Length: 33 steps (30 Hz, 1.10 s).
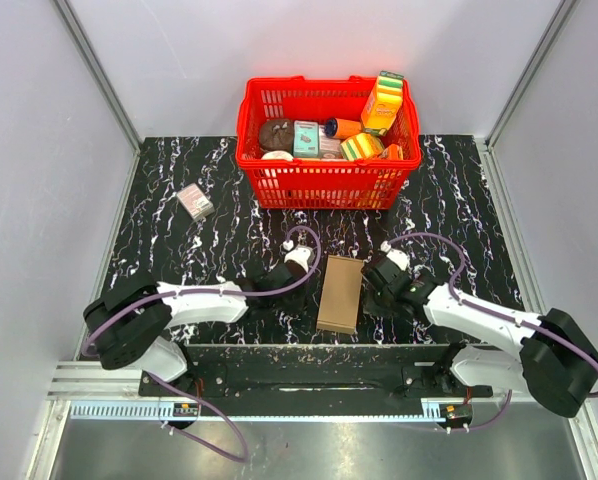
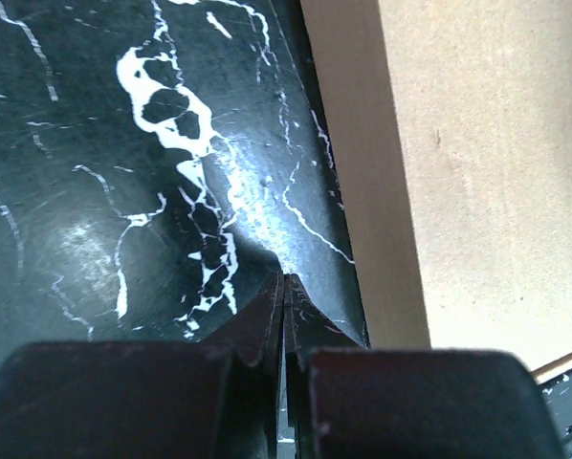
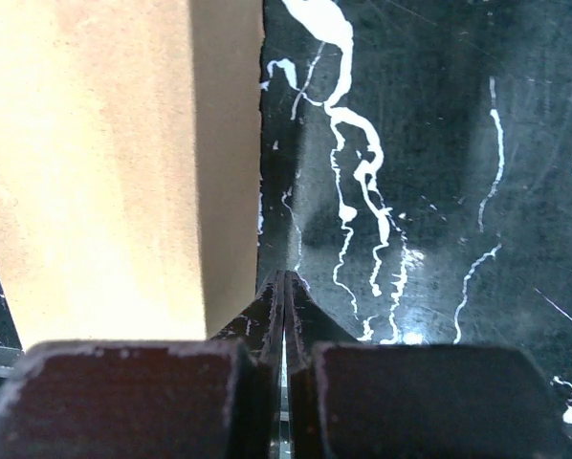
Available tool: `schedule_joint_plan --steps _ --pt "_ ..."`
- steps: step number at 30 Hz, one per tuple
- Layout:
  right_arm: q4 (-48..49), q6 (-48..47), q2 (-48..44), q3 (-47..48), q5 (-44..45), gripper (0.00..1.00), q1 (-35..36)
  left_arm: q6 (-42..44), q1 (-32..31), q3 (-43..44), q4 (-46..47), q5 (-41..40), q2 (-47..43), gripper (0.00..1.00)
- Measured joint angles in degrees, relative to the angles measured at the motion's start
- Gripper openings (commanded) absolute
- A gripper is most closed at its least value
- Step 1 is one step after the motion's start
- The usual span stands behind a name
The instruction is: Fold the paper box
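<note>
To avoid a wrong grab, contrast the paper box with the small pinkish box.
The paper box is plain brown and larger; the small pinkish box is pinkish-grey and smaller. The paper box lies front centre, the small pinkish box back left. Both rest on the table.

Even light is filling the top view; glare is smearing the marbled tabletop [image 2: 253, 206] in both wrist views.
</note>
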Motion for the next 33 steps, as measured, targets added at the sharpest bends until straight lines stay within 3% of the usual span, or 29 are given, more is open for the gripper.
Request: schedule_joint_plan --steps 13,28,33 --pt "8.59 -1.99 7.32 -0.52 -4.07 0.0 0.0 0.07 -0.37 2.62 4.66 5.05 5.38 0.0" --pt "8.37 -2.69 6.12 -1.25 -3.34 0.0 -0.66 -0.11 -2.54 3.89 4.07 2.25 7.39 0.0" --pt "6.95 -2.84 4.96 -1.22 -2.56 0.0 -3.45 0.17 0.33 1.14 3.67 3.21 4.2 0.0"
